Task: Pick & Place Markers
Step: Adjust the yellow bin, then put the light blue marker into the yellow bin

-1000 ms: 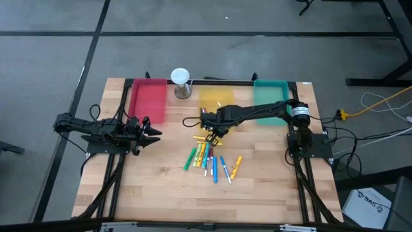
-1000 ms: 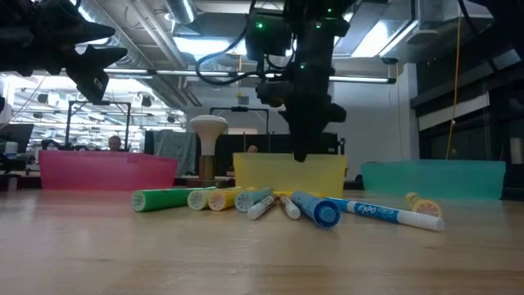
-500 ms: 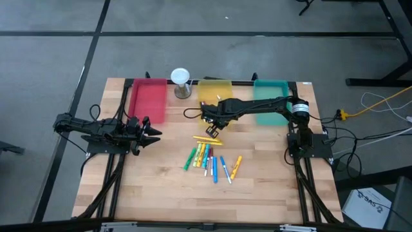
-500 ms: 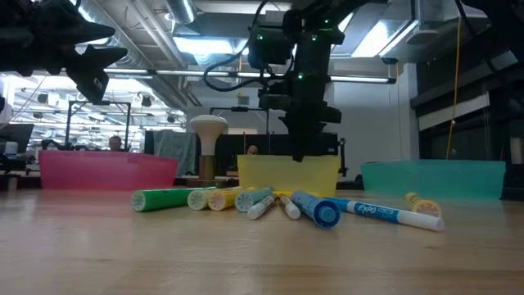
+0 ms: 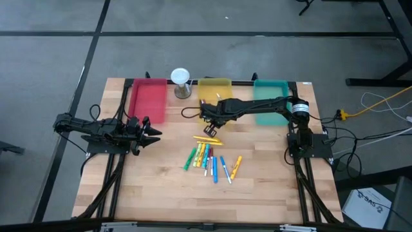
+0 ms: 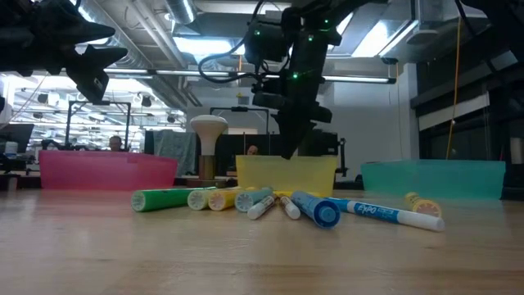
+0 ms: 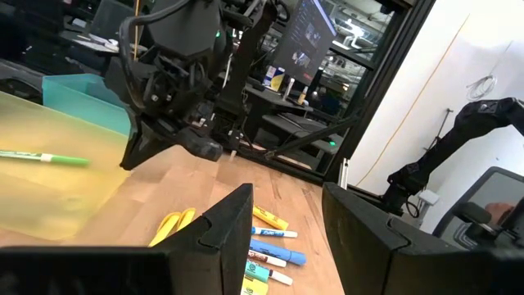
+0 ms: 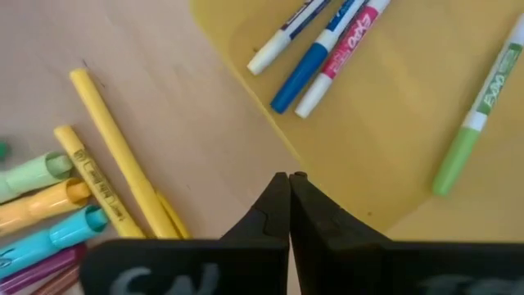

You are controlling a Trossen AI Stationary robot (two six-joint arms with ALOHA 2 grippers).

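Right gripper hangs over the near edge of the yellow tray, fingers pressed together with nothing between them; the wrist view shows the two tips meeting above the tray's near corner. The yellow tray sits at the middle of the bench's far edge, between the red tray toward the far left corner and the teal tray toward the far right corner. Four markers lie inside the yellow tray: a blue one, a red/white one, a white one with a dark cap, and a green one apart from the other three. The remaining markers lie in a loose cluster on the bench near its centre, just on the near side of the yellow tray: green, yellow, orange, blue and teal caps, roughly parallel, with two yellow ones lying crosswise at the cluster's far end. An orange one lies at the right side of the cluster. Left gripper waits near the left edge of the bench, off the surface, fingers spread part way and holding nothing. A white-topped hourglass-like object stands at the far edge between the red and yellow trays.
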